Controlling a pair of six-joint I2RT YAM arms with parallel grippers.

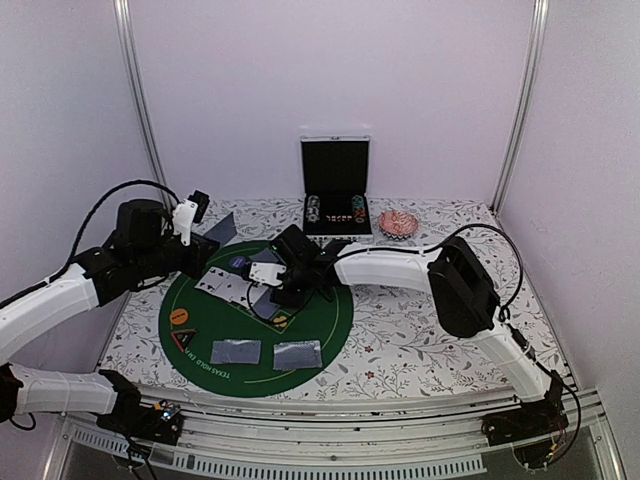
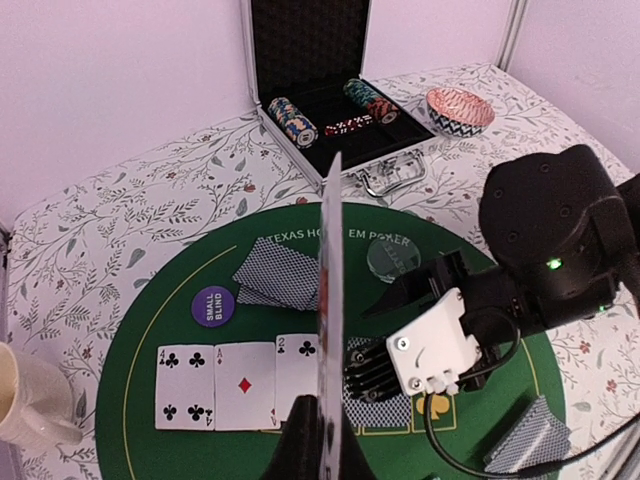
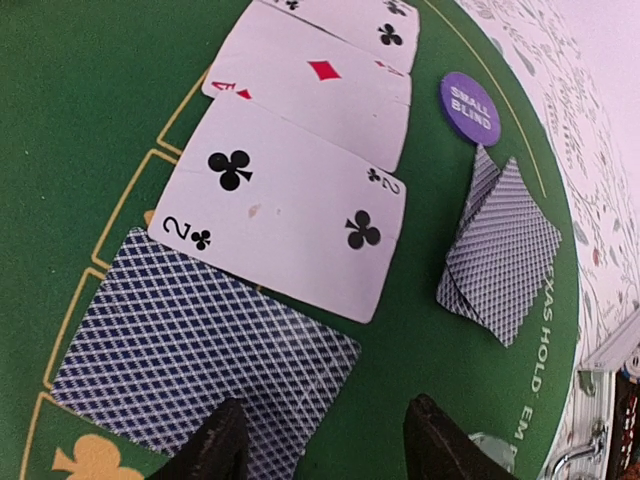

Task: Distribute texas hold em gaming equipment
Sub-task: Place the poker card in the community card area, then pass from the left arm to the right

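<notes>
On the green mat [image 1: 335, 310] lie three face-up playing cards: four of clubs [image 2: 187, 385], ace of diamonds [image 2: 245, 385] and two of clubs [image 3: 285, 205]. A face-down card [image 3: 200, 350] lies flat beside the two. My right gripper [image 3: 325, 445] hovers open just over that card's edge, with nothing between its fingers. My left gripper [image 2: 325, 430] is shut on upright playing cards [image 2: 330, 280] seen edge-on, held above the mat's left side [image 1: 215, 235]. A purple small-blind disc [image 3: 469, 106] and a face-down pair [image 3: 500, 250] lie at the far side.
Two face-down pairs [image 1: 235, 350] [image 1: 297, 353], an orange disc [image 1: 179, 316] and a black triangular marker [image 1: 185, 340] lie at the mat's near side. An open chip case [image 1: 335, 190] and a patterned bowl [image 1: 398, 222] stand at the back. A white mug [image 2: 25, 400] is at left.
</notes>
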